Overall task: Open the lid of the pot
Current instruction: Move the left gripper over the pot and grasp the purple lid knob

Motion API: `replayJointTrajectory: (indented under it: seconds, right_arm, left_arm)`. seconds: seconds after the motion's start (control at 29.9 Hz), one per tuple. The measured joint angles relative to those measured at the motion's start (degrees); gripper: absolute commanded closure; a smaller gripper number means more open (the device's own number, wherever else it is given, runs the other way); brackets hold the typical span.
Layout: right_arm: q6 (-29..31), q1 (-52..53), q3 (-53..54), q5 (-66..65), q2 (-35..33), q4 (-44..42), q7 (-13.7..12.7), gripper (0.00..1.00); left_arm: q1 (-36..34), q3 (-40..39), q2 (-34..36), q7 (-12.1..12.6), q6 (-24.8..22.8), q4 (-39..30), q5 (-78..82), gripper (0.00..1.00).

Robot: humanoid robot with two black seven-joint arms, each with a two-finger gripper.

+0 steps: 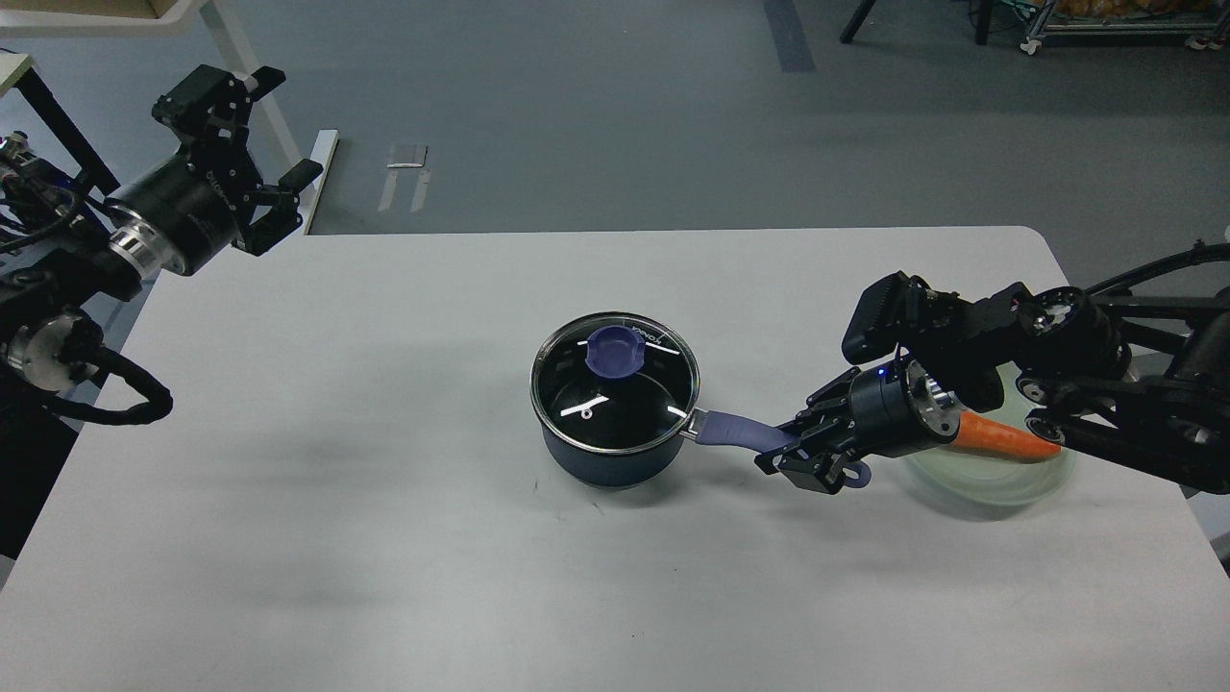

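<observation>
Your right hand [802,452] sits at the far end of the pot's long lavender handle [735,430], its fingers closed around the handle and pinching it just short of the hole at its tip. To do this step well, hold that grip steady so the pot [615,423] cannot slide or twist, then bring the other hand straight down over the knob [615,353] and lift vertically. The pot stands upright near the middle of the bench [384,538], with the glass lid [615,384] seated flat on its rim. Right of the pot, behind your right wrist, a pale green glass dish [990,481] holds a carrot [1004,437]. Your left hand [252,144] hangs well left of the pot, above the bench's far corner, fingers spread and holding nothing.
</observation>
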Motion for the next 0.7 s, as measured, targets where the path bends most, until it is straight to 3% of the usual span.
replayJointTrajectory:
  seconds: [0.1,0.33,0.43,0.7]
  right_arm:
    - [0.0,0.0,0.0,0.0,-0.07,-0.01,0.0,0.64]
    - [0.0,0.0,0.0,0.0,-0.07,-0.01,0.0,0.64]
    - [0.0,0.0,0.0,0.0,-0.07,0.01,0.01,0.64]
    - [0.0,-0.05,0.0,-0.01,-0.07,-0.03,0.0,0.64]
  left_arm:
    - [-2.05,-0.19,-1.27,-0.8,1.87,-0.65,15.16,0.01]
    - [-5.38,0.18,-3.85,-0.96,11.22,-6.43,42.36,0.01]
    - [-6.24,0.24,-5.13,-0.96,13.98,-11.08,58.22,0.01]
    - [-7.92,4.86,-10.95,-0.95,15.72,-14.28,83.6,0.01]
